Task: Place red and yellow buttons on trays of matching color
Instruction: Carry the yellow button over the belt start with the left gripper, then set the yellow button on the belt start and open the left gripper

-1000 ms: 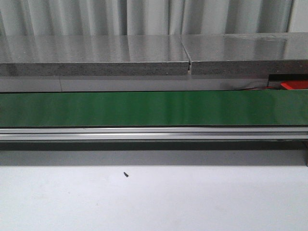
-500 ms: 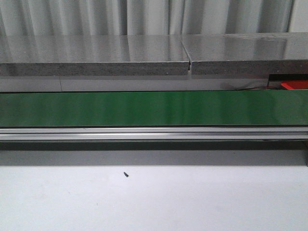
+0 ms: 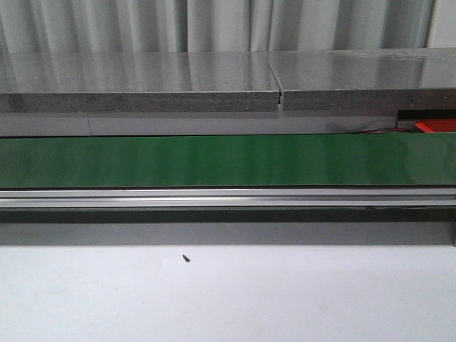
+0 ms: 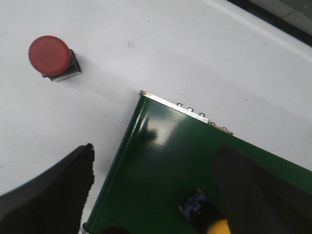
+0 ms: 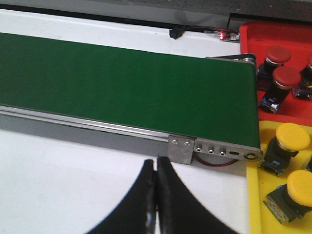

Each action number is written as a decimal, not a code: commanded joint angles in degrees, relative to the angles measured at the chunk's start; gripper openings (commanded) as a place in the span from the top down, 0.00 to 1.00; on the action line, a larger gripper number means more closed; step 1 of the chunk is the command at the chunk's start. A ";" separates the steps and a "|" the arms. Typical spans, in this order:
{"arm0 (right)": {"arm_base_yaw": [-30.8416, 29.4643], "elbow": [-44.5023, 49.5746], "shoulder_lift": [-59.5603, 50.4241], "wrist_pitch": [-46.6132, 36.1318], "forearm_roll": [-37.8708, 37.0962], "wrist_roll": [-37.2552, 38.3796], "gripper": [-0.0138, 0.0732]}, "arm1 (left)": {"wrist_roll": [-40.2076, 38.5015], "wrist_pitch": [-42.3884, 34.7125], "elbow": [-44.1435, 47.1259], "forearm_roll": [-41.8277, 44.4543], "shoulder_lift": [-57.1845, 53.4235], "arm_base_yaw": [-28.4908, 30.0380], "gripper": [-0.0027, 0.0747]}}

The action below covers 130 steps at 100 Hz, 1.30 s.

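Left hand [image 4: 151,195] gapes empty over the belt [image 4: 195,161]; right hand [image 5: 156,195] is pinched closed, empty; red button [image 4: 48,54] (rigid, light, probably) sits on the surface; grip its square base.

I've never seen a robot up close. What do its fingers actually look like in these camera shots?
Both grippers carry plain matte black fingers with no visible markings or cables. The left gripper has two broad, rounded fingers. The right gripper has slim, curved fingers tapering to narrow tips. The arms themselves are out of view.
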 commanded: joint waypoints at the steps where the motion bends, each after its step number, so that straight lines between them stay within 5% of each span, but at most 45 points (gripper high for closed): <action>1: 0.06 -1.65 0.08 -3.95 0.08 -0.64 0.92 | -0.67 0.96 -1.81 -3.60 -1.50 2.86 0.33; 46: 0.06 -1.65 0.08 -3.95 0.08 -0.64 0.92 | -0.67 -4.89 -3.26 2.51 8.88 6.15 0.33; 130: 0.06 -1.65 0.08 -3.89 0.06 -0.64 0.92 | -1.40 -23.49 -4.85 0.70 20.24 6.15 0.39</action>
